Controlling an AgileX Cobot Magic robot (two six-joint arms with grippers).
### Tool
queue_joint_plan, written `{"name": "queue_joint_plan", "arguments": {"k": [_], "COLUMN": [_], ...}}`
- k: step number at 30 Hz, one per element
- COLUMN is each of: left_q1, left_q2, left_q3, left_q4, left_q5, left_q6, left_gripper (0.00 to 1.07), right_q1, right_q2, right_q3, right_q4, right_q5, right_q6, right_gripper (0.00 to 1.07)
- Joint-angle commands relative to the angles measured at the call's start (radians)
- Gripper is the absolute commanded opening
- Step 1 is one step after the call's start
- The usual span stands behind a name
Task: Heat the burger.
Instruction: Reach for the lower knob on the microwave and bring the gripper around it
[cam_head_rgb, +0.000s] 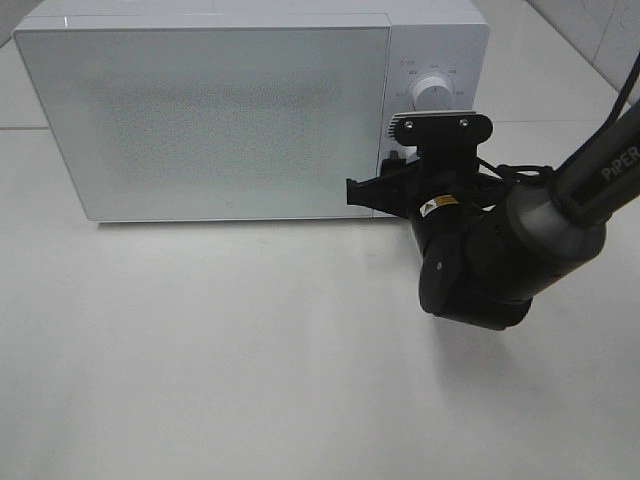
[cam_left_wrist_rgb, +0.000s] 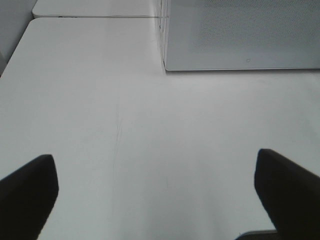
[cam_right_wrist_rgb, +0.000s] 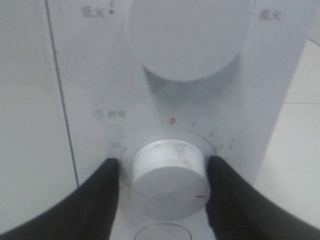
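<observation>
The burger is out of view in all three views. A white microwave (cam_head_rgb: 200, 110) stands at the back of the table with its door closed. My right gripper (cam_head_rgb: 395, 170) is at its control panel. In the right wrist view the gripper (cam_right_wrist_rgb: 164, 164) has one black finger on each side of the lower timer knob (cam_right_wrist_rgb: 167, 175), pressed against it. The knob's red mark points away from the 0 on the scale. My left gripper (cam_left_wrist_rgb: 155, 157) hangs open over bare table, left of the microwave (cam_left_wrist_rgb: 240, 35), with nothing between its fingers.
The upper dial (cam_head_rgb: 434, 90) sits above the gripped knob on the panel. The white tabletop (cam_head_rgb: 220, 350) stretches in front of the microwave. The right arm (cam_head_rgb: 540, 220) reaches in from the right edge. A tiled wall shows at the top right.
</observation>
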Motion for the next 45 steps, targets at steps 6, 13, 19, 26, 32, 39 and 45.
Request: {"name": "queue_joint_plan", "arguments": {"k": [6,13,19,26,32,39,45], "left_q1": [0.003,0.003,0.003,0.003,0.003,0.003,0.003], "left_q2": [-0.017,-0.017,-0.017,-0.017,-0.017,-0.017,-0.017], "left_q3": [0.003,0.003,0.003,0.003,0.003,0.003,0.003], "left_q4": [-0.002,-0.002,-0.002,-0.002,-0.002,-0.002,-0.002], "left_q5": [-0.012,-0.012,-0.012,-0.012,-0.012,-0.012,-0.012], "left_q6": [-0.006,-0.006,-0.006,-0.006,-0.006,-0.006,-0.006], "left_gripper": [1.00,1.00,1.00,1.00,1.00,1.00,1.00], "right_q1": [-0.016,-0.016,-0.016,-0.016,-0.017,-0.017,-0.017], "right_q2": [-0.004,-0.004,-0.004,-0.004,-0.004,-0.004,-0.004], "right_q3": [-0.026,-0.026,-0.026,-0.026,-0.026,-0.026,-0.026], "right_q4": [-0.044,-0.044,-0.064,-0.147,-0.200,-0.276,-0.278], "right_q5": [-0.068,-0.069,-0.069,-0.060,-0.054,-0.054,-0.054], "right_q6": [0.000,0.001,0.075,0.318,0.623,0.978,1.299], "right_gripper": [0.00,0.00,0.00,0.00,0.00,0.00,0.00]}}
